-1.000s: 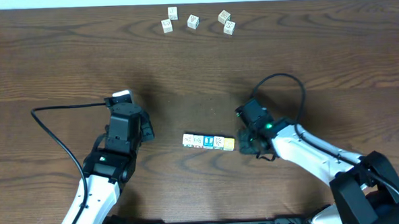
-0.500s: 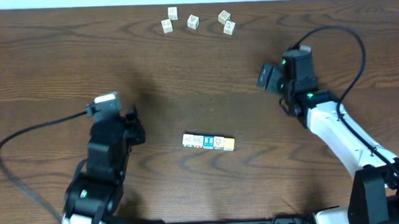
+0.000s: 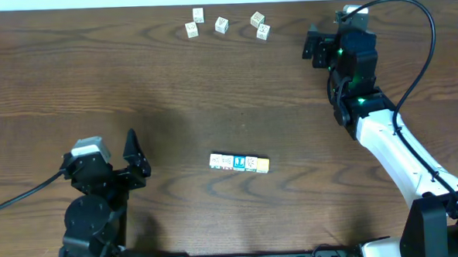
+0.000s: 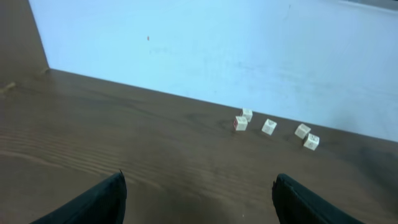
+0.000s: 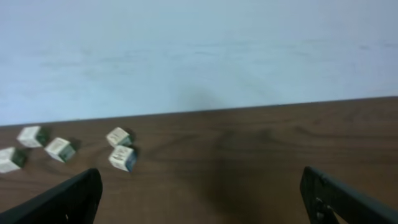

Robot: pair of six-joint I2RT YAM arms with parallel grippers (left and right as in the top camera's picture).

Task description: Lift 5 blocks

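Note:
The blocks [image 3: 240, 163] lie in a tight straight row on the wooden table [image 3: 212, 98], near its middle front; one shows a bright blue face and the right end one is yellowish. Neither wrist view shows the row. My left gripper [image 3: 136, 157] is well to the left of the row, raised, and open with nothing between its fingers [image 4: 99, 202]. My right gripper [image 3: 322, 43] is far back on the right, away from the row, and also open and empty, with both dark fingers [image 5: 68, 199] wide apart.
Several similar pale cubes [image 3: 224, 26] lie scattered near the table's far edge, also seen as cubes [image 4: 267, 127] in the left wrist view and cubes [image 5: 121, 152] in the right wrist view. A pale wall [image 4: 249, 50] rises behind the far edge. Cables trail from both arms.
Both arms have drawn away from the row: the right one from its right end to the far back right, the left one toward the front left. Both grippers opened. The row stayed put.

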